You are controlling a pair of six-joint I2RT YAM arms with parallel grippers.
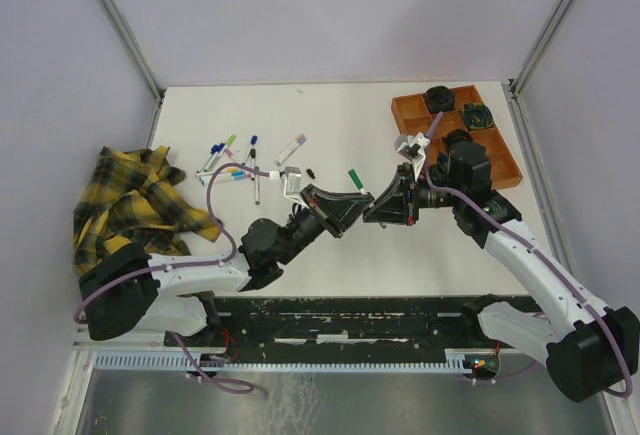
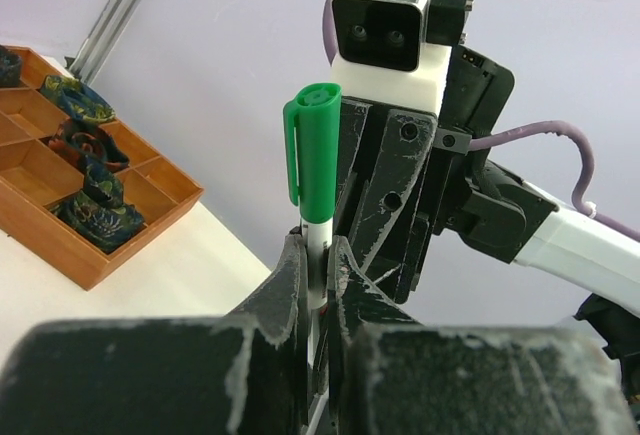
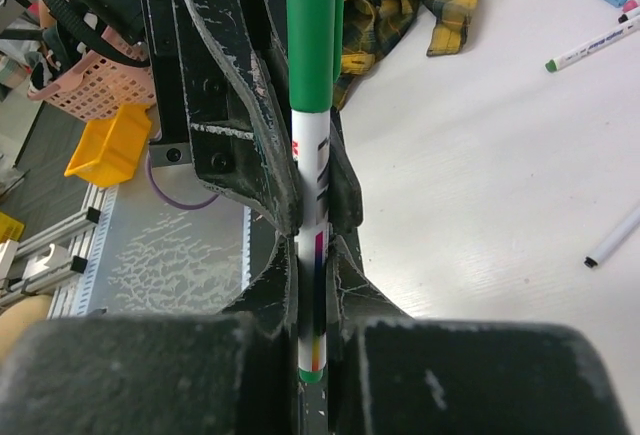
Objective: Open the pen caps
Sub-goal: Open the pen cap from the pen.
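Note:
A pen with a white barrel and a green cap [image 1: 354, 177] is held in the air between both grippers above the table's middle. My left gripper [image 1: 357, 205] is shut on the white barrel just below the cap; in the left wrist view the green cap [image 2: 318, 155] stands up out of the gripper [image 2: 318, 255]. My right gripper [image 1: 381, 207] is shut on the same barrel nearer its tail; in its wrist view the gripper [image 3: 314, 255] clamps the striped barrel and the cap [image 3: 312, 25] points away. The cap sits on the pen.
Several capped pens [image 1: 235, 163] lie at the table's back left, some also in the right wrist view [image 3: 592, 48]. A small black piece [image 1: 311, 172] lies nearby. A plaid cloth [image 1: 130, 200] is at the left. An orange tray [image 1: 404, 107] with dark round objects stands at the back right.

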